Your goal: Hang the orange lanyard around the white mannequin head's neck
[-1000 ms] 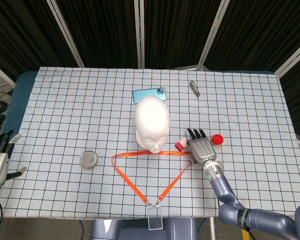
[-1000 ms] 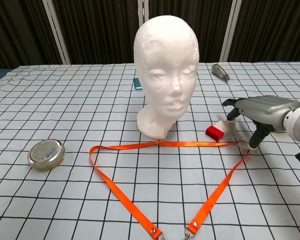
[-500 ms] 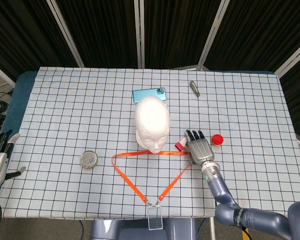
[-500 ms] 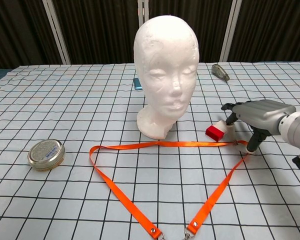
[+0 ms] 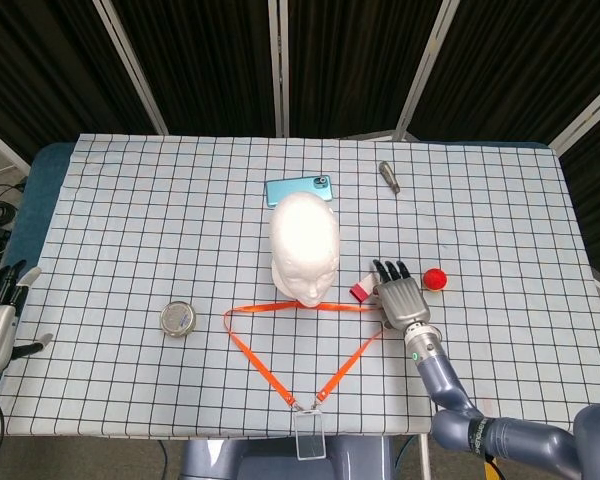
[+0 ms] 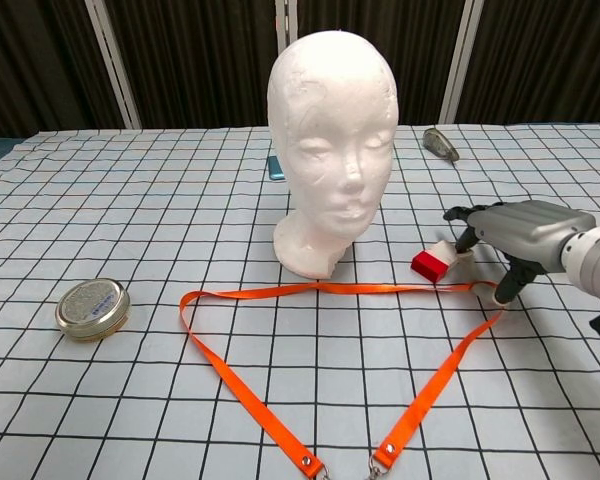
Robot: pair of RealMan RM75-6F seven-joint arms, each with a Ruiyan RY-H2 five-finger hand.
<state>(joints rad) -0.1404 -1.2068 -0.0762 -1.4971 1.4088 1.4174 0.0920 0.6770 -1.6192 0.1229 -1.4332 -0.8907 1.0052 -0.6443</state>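
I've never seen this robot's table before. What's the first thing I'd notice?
You'd notice the white mannequin head first, standing upright in the middle of the checked table. Next, the bright orange lanyard lying flat in a big triangle in front of it. The robot's right hand sits low at the lanyard's right corner, beside a small red and white block.

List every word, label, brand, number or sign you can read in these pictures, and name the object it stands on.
None can be read.
The round tin has a patterned lid, too blurred to read.
The badge holder on the orange lanyard shows no legible text.
The phone shows none.
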